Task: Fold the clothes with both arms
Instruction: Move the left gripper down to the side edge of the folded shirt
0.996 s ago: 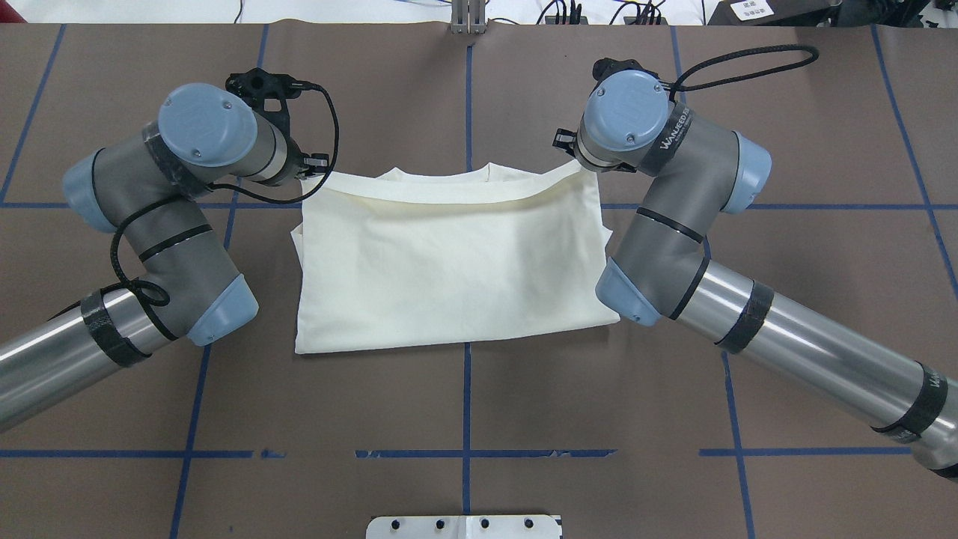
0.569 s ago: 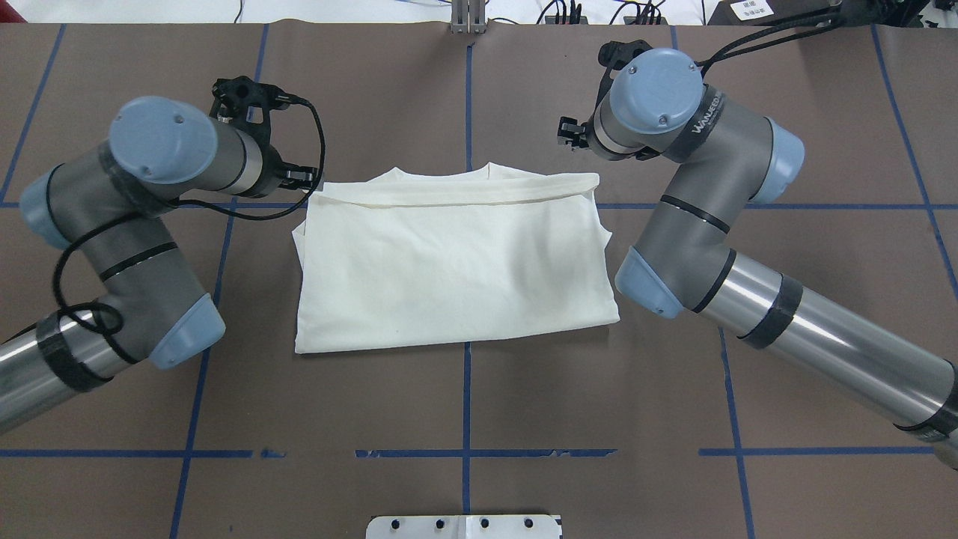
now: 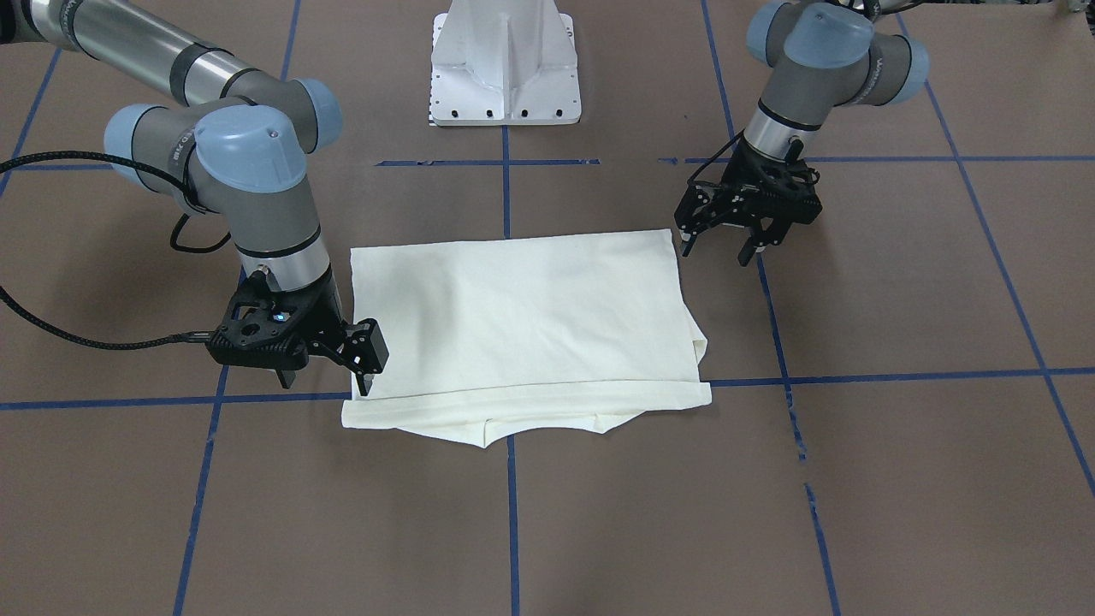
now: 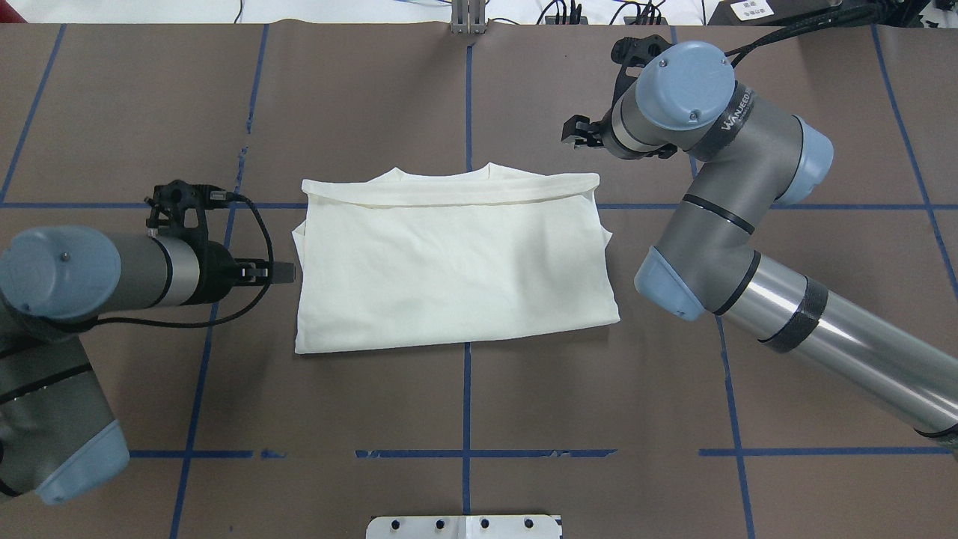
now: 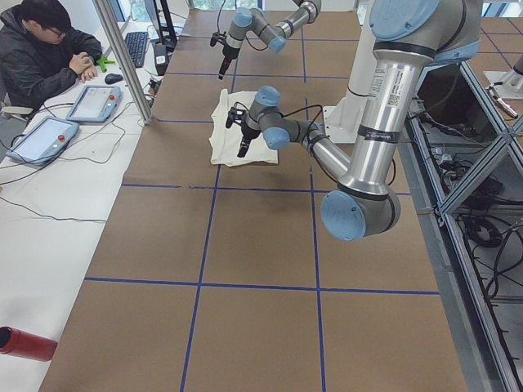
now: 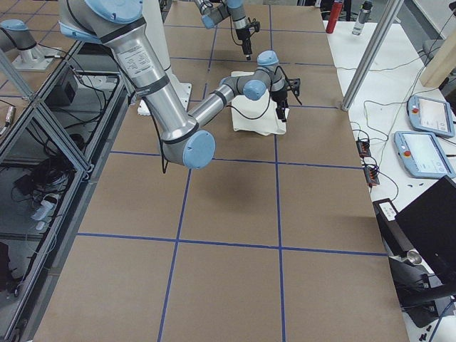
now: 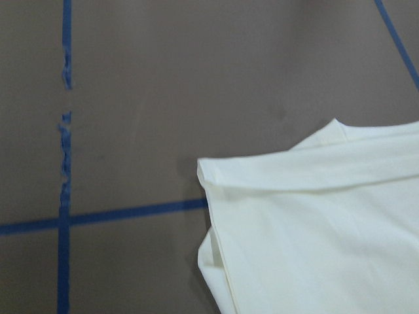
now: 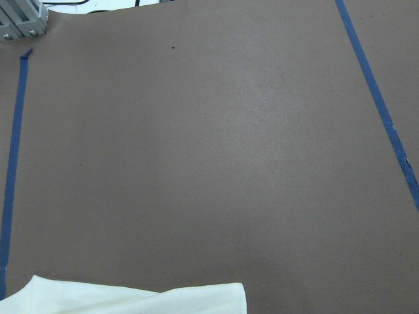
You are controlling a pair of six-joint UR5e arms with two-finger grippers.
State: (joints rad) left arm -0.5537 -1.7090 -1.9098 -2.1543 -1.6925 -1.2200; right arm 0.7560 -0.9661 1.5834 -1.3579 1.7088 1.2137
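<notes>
A matte brown covering (image 4: 599,404) spreads over the whole table, marked into large squares by blue tape lines (image 4: 465,389). A white metal mounting plate with bolt holes (image 3: 505,64) stands at the robot's side. Along the opposite edge runs a white bench (image 5: 57,204) carrying grey touchscreen pendants (image 5: 94,102), a black keyboard (image 5: 135,47) and loose cables, where a person in a dark jacket (image 5: 41,61) sits. A silver upright post (image 5: 122,61) rises beside them.

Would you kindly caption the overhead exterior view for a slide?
Folded cream shirt on the table; left gripper and right gripper open, clear of it.
</notes>
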